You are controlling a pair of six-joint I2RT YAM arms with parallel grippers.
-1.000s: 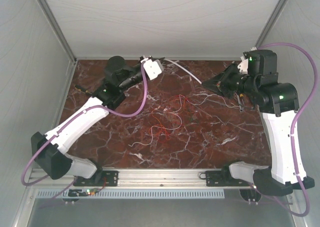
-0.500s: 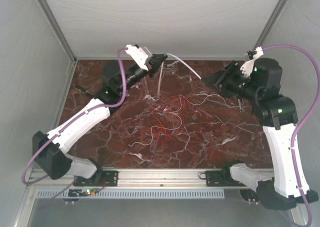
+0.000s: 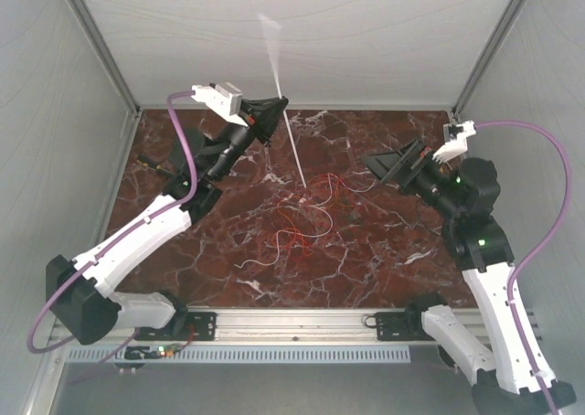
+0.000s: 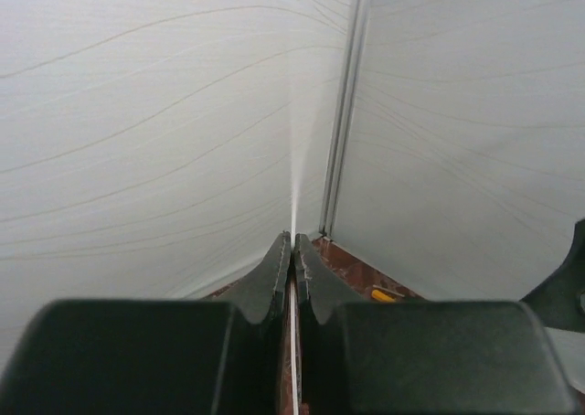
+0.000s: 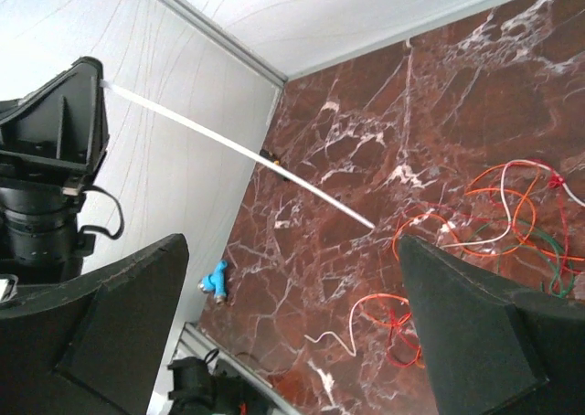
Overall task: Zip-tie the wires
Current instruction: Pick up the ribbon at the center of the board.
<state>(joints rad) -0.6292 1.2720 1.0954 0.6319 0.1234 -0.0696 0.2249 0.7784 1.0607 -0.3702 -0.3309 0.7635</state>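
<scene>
No readable writing.
No letters, numbers or brand marks can be made out on the zip tie, wires or table.

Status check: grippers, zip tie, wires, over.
Left gripper shut on zip tie, tie slanting down toward wires. Right gripper open, empty. Wires loose, unbundled. Nothing between tie and wires.

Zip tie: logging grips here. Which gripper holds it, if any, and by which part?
Left gripper, shut on the zip tie partway along, both ends free; right gripper open, empty.
</scene>
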